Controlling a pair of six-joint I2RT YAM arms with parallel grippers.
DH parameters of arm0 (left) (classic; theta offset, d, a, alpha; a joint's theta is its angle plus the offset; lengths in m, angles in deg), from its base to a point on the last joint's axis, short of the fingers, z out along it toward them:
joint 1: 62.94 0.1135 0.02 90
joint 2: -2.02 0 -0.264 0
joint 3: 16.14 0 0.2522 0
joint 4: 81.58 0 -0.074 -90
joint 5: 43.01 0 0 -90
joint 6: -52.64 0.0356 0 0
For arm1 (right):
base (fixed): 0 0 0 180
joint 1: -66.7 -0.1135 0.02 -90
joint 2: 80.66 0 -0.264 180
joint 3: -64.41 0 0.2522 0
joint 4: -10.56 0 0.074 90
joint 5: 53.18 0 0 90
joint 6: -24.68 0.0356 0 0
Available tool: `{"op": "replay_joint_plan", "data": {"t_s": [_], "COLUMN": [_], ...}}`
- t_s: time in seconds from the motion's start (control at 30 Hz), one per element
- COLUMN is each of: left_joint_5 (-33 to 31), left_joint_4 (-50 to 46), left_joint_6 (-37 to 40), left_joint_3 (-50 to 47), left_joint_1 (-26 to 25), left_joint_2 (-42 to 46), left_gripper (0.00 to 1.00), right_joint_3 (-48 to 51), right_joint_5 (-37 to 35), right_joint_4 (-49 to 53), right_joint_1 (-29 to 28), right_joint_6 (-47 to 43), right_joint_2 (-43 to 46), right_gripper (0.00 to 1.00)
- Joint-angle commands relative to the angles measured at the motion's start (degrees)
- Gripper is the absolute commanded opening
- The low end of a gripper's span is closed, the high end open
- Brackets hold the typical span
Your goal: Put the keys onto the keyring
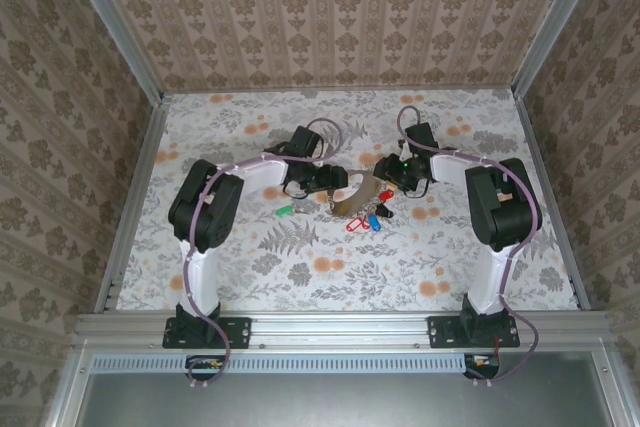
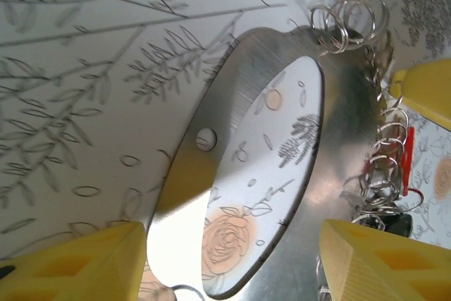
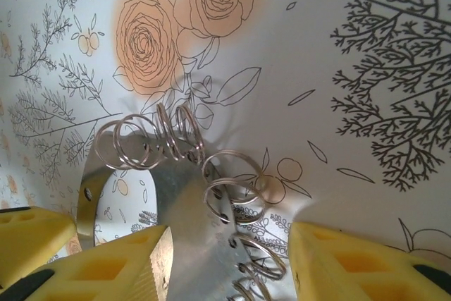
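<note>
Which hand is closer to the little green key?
Left. The left hand is just right of the green key; the right hand is farther right, beyond the keyring.

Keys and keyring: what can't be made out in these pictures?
Top view: keys too small to tell whether any hangs on a ring.
Left wrist: keyring cut off by the bottom edge; red key half hidden behind split rings.
Right wrist: yellow fingers hide the keyring's lower part.

Floral table surface (image 1: 300,267) occupies the frame centre. Patterned walls (image 1: 330,17) enclose it at top, left and right. Aluminium rail (image 1: 340,327) crosses the bottom.
</note>
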Motion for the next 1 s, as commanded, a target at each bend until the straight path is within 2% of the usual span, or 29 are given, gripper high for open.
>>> {"op": "replay_joint_plan", "data": {"t_s": [0.0,0.23,0.37,0.47,0.67,0.83,0.97], "left_joint_5": [4.60,6.06,6.06,6.13,6.95,7.72,6.94], "left_joint_4": [0.50,1.26,1.47,1.48,3.23,4.59,4.16], "left_joint_6": [0.30,-0.33,-0.49,-0.55,-1.54,-2.24,-2.20], "left_joint_3": [-0.83,-0.12,-0.12,-0.12,-0.99,-1.52,-1.65], "left_joint_1": [-1.75,-2.85,-2.94,-2.94,-2.94,-2.94,-2.94], "left_joint_2": [-2.09,-3.46,-3.46,-3.46,-3.02,-3.07,-2.68], "left_gripper": [0.65,0.63,0.63,0.63,0.62,0.60,0.60], "right_joint_3": [0.41,1.30,2.04,2.95,4.50,6.02,6.63], "right_joint_5": [5.03,10.37,12.88,15.39,17.11,23.49,21.65], "right_joint_4": [1.56,-3.29,-7.07,-10.51,-12.73,-18.26,-17.71], "right_joint_1": [-0.26,-0.15,0.47,1.22,1.45,1.45,1.69], "right_joint_6": [-2.24,-2.17,-1.26,0.00,-0.98,-0.13,-0.45], "right_joint_2": [-2.23,-4.15,-4.50,-4.94,-4.16,-3.89,-3.18], "right_gripper": [0.48,0.45,0.40,0.33,0.34,0.31,0.29]}}
